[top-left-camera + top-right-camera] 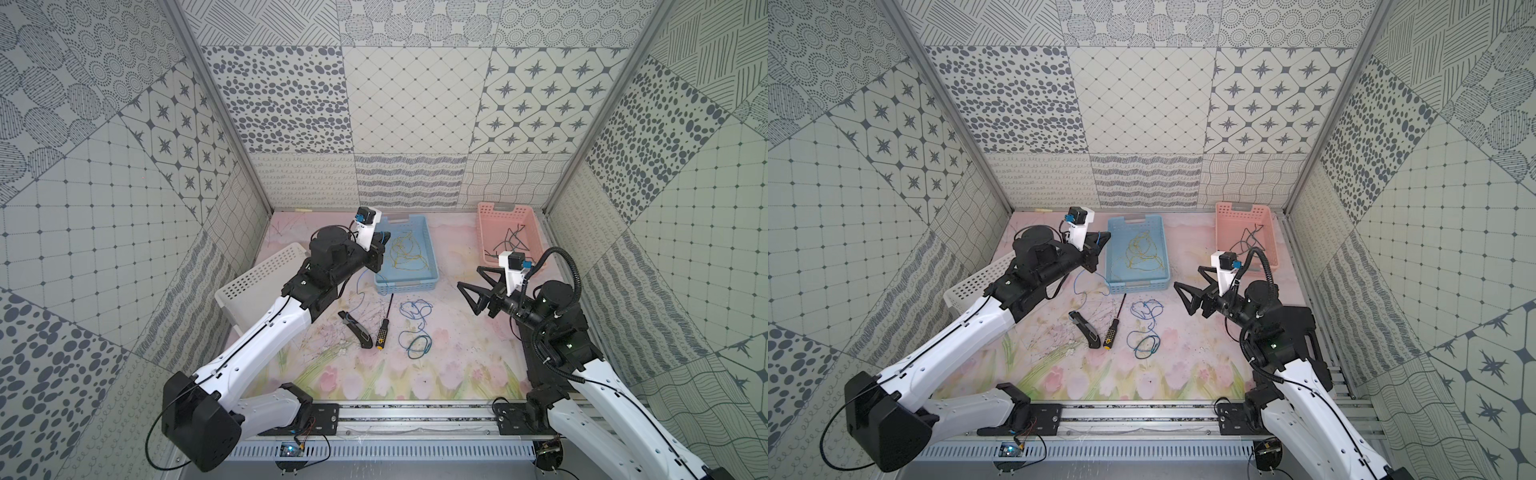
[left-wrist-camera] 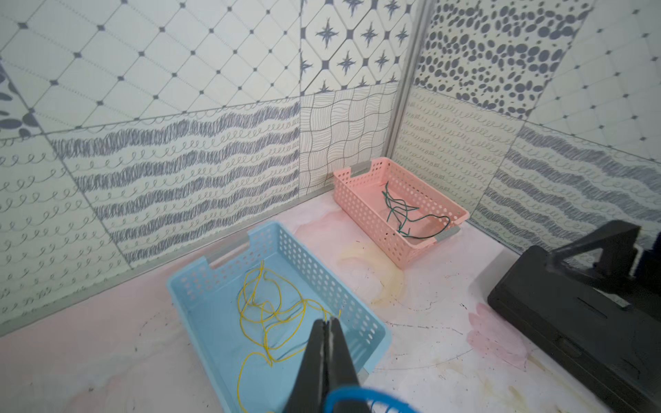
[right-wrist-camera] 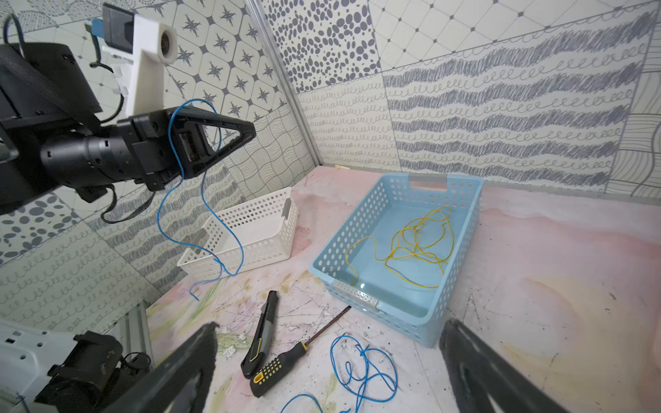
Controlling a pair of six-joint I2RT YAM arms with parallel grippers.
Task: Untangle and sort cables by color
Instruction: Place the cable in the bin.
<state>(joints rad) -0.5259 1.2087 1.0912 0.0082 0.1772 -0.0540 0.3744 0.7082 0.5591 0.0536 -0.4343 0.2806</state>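
My left gripper (image 1: 384,240) is shut on a blue cable (image 3: 158,221), raised beside the blue basket (image 1: 405,286); the cable loops over the fingers and hangs to the mat. Yellow cables (image 2: 268,311) lie in that basket. A dark green cable (image 2: 400,211) lies in the pink basket (image 1: 505,206). More blue cables (image 1: 415,309) lie tangled on the mat in front of the blue basket, one loop (image 1: 1144,345) looking greenish. My right gripper (image 1: 469,277) hovers open and empty to the right of that tangle (image 3: 365,364), with its fingers (image 3: 200,343) wide apart.
A white basket (image 3: 257,218) stands tilted at the left under my left arm. A black-and-yellow screwdriver (image 1: 384,328) and a utility knife (image 1: 357,330) lie on the mat left of the blue tangle. Patterned walls close in on three sides.
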